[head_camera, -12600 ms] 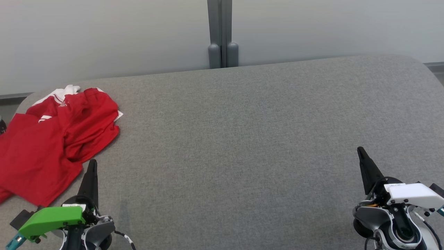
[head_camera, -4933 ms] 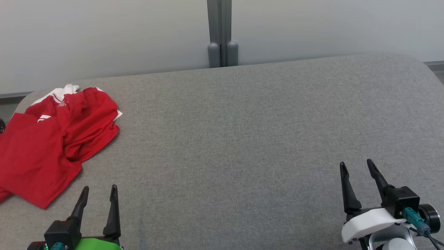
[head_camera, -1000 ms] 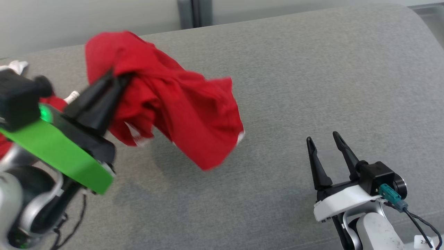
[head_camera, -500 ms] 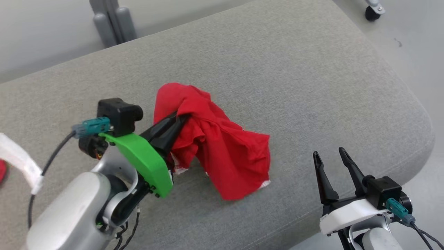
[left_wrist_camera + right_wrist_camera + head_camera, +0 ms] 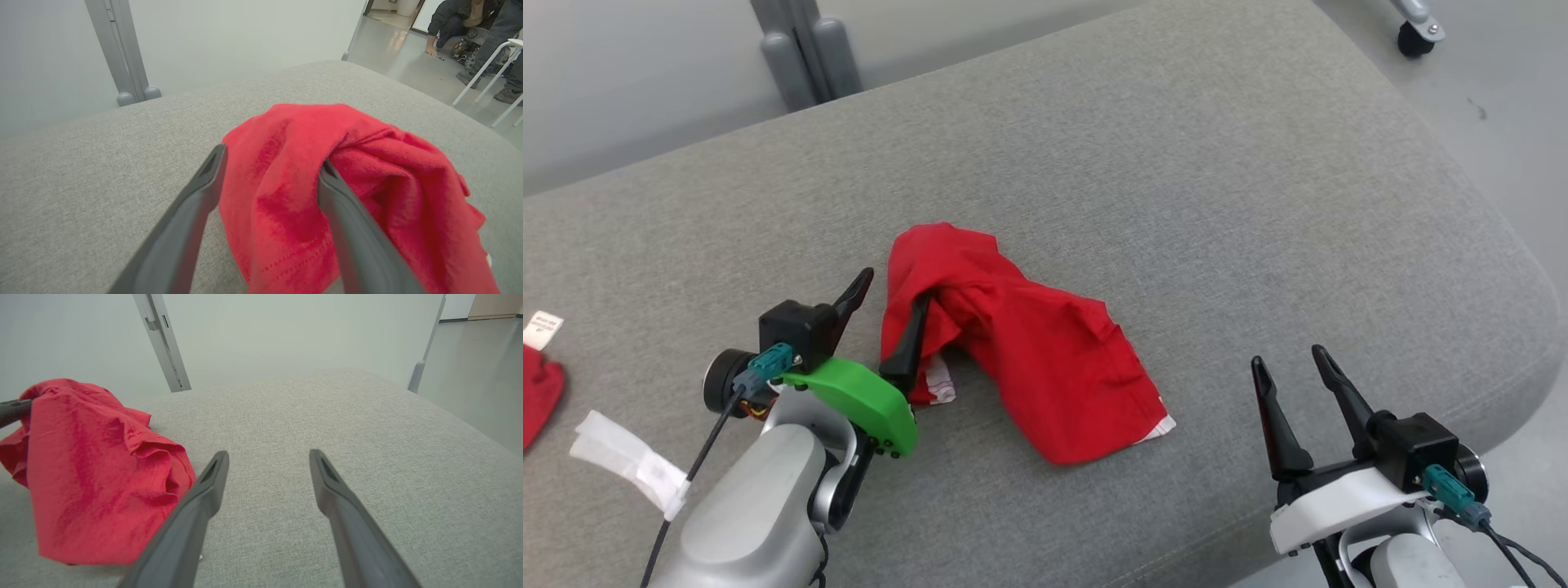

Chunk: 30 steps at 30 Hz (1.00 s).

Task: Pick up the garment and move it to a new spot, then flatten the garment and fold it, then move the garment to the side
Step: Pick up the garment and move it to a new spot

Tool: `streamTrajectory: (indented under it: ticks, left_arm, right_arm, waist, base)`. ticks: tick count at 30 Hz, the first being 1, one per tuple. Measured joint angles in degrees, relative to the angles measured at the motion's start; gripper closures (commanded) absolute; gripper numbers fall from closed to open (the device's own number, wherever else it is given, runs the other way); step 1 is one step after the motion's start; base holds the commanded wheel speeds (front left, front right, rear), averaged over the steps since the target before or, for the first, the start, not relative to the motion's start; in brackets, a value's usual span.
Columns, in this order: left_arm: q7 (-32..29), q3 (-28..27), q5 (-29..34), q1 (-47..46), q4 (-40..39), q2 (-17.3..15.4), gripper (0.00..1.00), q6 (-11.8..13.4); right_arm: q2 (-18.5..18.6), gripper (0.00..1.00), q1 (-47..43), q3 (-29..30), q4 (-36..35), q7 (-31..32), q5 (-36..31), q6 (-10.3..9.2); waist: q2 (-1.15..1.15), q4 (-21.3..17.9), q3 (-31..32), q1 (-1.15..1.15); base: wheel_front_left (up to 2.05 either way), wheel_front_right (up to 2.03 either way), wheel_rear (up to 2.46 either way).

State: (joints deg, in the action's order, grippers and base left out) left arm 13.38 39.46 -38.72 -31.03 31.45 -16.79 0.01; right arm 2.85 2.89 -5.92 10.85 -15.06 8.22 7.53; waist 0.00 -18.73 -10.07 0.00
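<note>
Grey fabric worktop [image 5: 1176, 163] takes up most of the head view. The red shirt [image 5: 1045, 359] now sits crumpled near its middle, trailing off toward 4 o'clock, instead of dangling in the air like half a second ago. The left hand [image 5: 894, 287] at 8 o'clock just went from pinched to spread, with one finger tucked in a fold. The right hand [image 5: 1287, 358] at 4 o'clock is spread and holding nothing. I'd say the move's done and flattening's next.
</note>
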Motion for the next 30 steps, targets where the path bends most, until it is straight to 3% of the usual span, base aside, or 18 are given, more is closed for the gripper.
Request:
streamTrajectory:
  ticks: [4,8,13,21,30]
  left_arm:
    - [1.41,-3.81,1.15,3.33,-3.72,0.25,0.00,0.74]
    - [1.77,-11.59,6.86,10.94,-15.44,0.89,0.00,2.30]
    - [1.77,-18.46,13.15,21.20,-23.85,2.59,0.00,2.15]
    - [1.77,-28.29,20.90,31.75,-27.18,7.22,0.00,0.12]
    - [1.77,-39.07,26.59,40.51,-27.78,11.29,0.00,-4.82]
  right_arm:
    - [-0.01,0.00,-0.31,1.67,-0.29,0.00,-1.67,0.00]
    - [-0.01,0.00,-0.77,4.20,-1.60,0.00,-3.26,0.00]
    - [-0.03,0.00,-1.70,6.17,-2.57,0.00,-5.33,0.00]
    - [-0.03,0.00,-3.95,8.32,-2.76,0.00,-7.31,0.00]
    - [-0.04,0.00,-6.08,8.42,-2.52,0.00,-8.03,0.00]
  waist:
    - [0.00,2.44,0.70,0.00]
    - [0.00,5.72,1.66,0.00]
    - [0.00,10.19,3.04,0.00]
    - [0.00,16.99,5.87,0.00]
    - [0.00,22.35,10.00,0.00]
  base:
    - [0.00,0.00,0.00]
    - [0.00,0.00,0.00]
    - [0.00,0.00,0.00]
    - [0.00,0.00,0.00]
    - [0.00,0.00,0.00]
